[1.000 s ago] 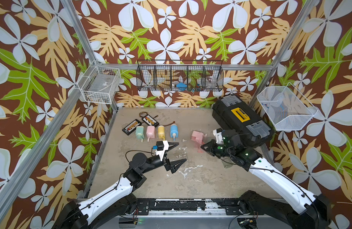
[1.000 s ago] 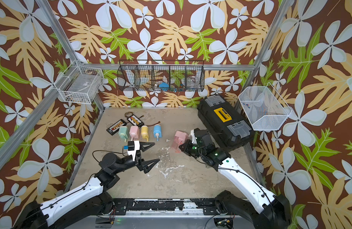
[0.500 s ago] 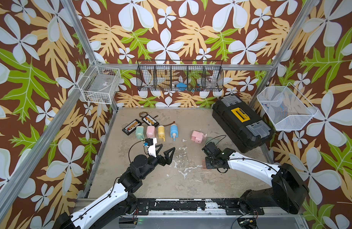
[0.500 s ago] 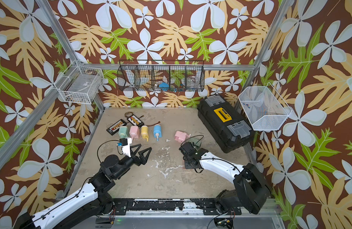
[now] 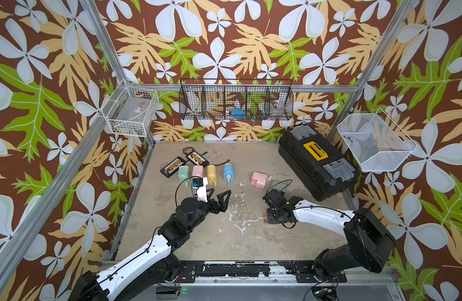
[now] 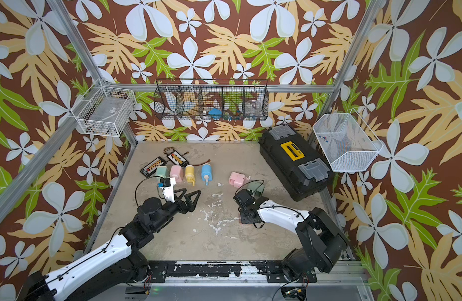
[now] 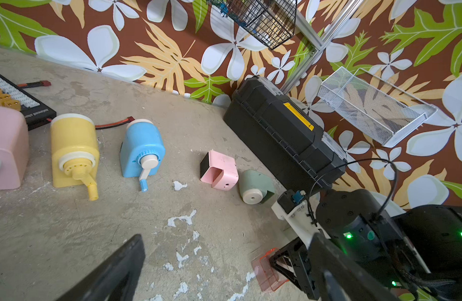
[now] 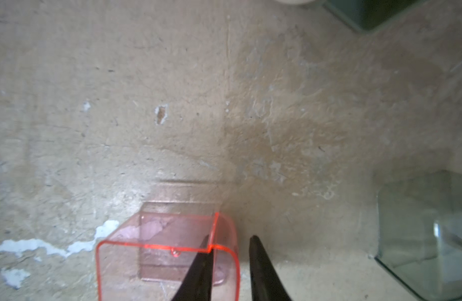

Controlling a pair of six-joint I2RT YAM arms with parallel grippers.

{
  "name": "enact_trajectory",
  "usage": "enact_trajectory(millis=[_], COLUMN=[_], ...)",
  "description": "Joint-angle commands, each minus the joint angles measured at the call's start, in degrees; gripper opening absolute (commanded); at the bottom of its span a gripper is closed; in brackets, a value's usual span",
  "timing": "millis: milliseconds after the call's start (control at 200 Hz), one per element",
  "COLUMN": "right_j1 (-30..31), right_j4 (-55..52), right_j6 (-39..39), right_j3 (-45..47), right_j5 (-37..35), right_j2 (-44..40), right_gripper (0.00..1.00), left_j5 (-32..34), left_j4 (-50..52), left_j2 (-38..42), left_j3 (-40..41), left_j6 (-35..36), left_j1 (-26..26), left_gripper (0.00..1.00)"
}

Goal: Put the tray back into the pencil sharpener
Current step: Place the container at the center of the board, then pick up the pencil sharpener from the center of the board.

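Note:
The tray (image 8: 167, 258), a small clear pink-red box, rests on the floor in front of the pink pencil sharpener (image 5: 260, 179), whose empty slot (image 7: 215, 173) faces the left wrist camera. My right gripper (image 8: 231, 239) points down at the tray (image 5: 267, 217), one finger inside its corner and one outside. The jaws stand slightly apart, with a gap showing between the outer finger and the tray wall. My left gripper (image 5: 219, 193) hovers wide open and empty at mid-floor, left of the tray (image 7: 266, 271).
A green sharpener (image 5: 279, 186) lies beside the pink one, with a clear greenish tray (image 8: 422, 234) close to my right gripper. Several other sharpeners (image 5: 211, 173) and battery boards (image 5: 172, 165) line the back left. A black toolbox (image 5: 316, 161) stands at the right.
My right arm swung from beside the pink sharpener down to the floor, and its jaws have parted slightly around the tray wall. My left gripper drew back toward the left.

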State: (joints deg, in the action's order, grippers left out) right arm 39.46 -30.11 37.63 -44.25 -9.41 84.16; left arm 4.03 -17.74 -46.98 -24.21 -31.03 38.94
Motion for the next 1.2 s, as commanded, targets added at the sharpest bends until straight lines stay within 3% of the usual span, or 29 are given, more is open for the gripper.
enact_trajectory(millis=[0,175,320,435,711,1196], right_j1=[-0.09,-0.95,-5.69,-10.44,-13.78,-15.46], right_j4=[-2.69,-5.45,-4.18,-4.20,-6.19,-6.52], right_j6=[1.79,2.54,1.18,0.04,-0.03,-0.39], right_j3=[-1.86,-4.87,-4.88,-5.12,-5.89,-5.66], right_j5=[-0.72,-3.21,-2.63,-0.18,2.38,5.10], right_j2=[-3.23,-13.62,-22.71,-26.93,-28.80,-27.65], right_gripper=[0.32,0.35,0.35,0.35,0.35,0.35], left_j5=[-0.87,-6.00,-8.72,-9.01,-2.37,-0.57], left_j4=[0.59,-0.34,2.28,6.37,3.11,0.20], left_j2=[-1.01,-7.20,-18.80,-30.51,-50.80,-69.40], left_j3=[-1.22,-5.80,-14.17,-23.04,-32.56,-44.00], left_j6=[2.42,9.96,22.50,27.74,22.78,24.46], left_j1=[-0.04,-0.02,-0.03,-0.01,0.35,1.01], left_gripper=[1.00,0.98,0.95,0.90,0.66,0.59])
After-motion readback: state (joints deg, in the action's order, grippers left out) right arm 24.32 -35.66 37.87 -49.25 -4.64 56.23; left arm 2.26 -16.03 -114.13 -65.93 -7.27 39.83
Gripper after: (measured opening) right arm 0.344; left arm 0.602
